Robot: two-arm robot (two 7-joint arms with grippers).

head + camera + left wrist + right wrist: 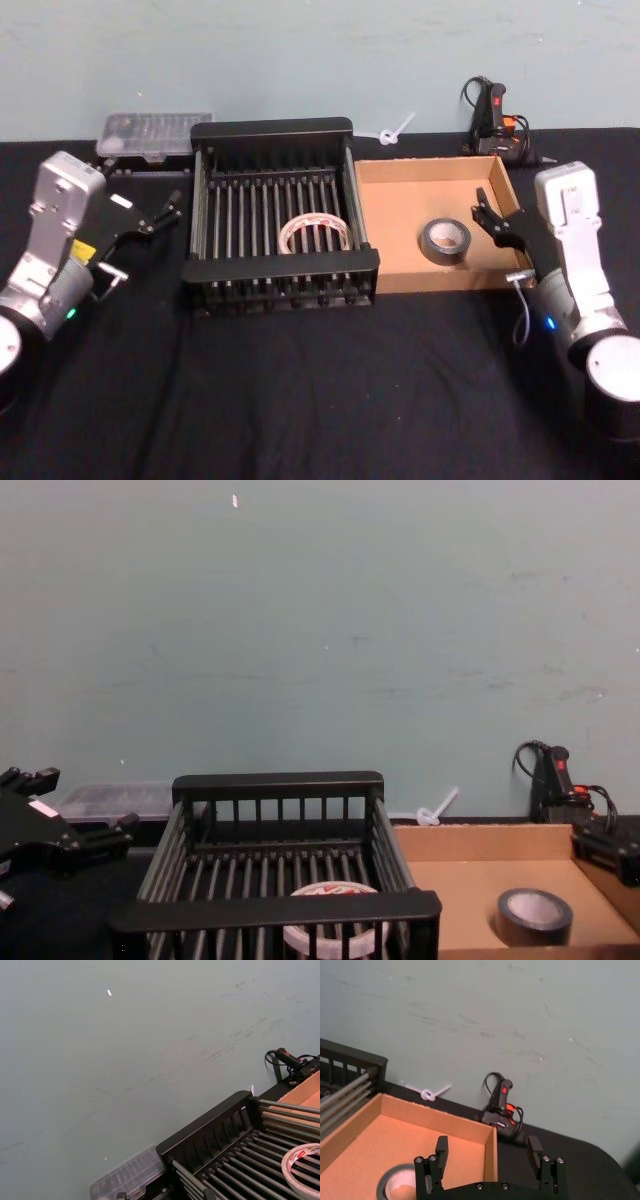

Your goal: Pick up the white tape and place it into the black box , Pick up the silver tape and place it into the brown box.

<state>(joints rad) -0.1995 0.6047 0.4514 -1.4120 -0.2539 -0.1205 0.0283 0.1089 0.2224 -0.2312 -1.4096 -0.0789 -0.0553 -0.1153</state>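
White tape (pixel 315 232) lies flat in the black box (pixel 272 129); silver tape (pixel 444 241) sits in the brown box (pixel 425 169). Right gripper (pixel 486 211) hovers over that box's right wall w/ fingers apart, holding nothing (wrist angled inward). Left gripper (pixel 168 208) is raised just left of the crate, fingers slightly apart, empty.

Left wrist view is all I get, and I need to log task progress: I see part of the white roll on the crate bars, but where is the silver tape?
Observer: The silver tape lies flat inside the brown box, right of the black box.
Operator: Is a gripper on it?
Observer: No. The right gripper hangs open over the tray's right wall, apart from the roll.
Operator: And my left gripper?
Observer: The left gripper is open left of the crate; the white tape lies free on the bars.
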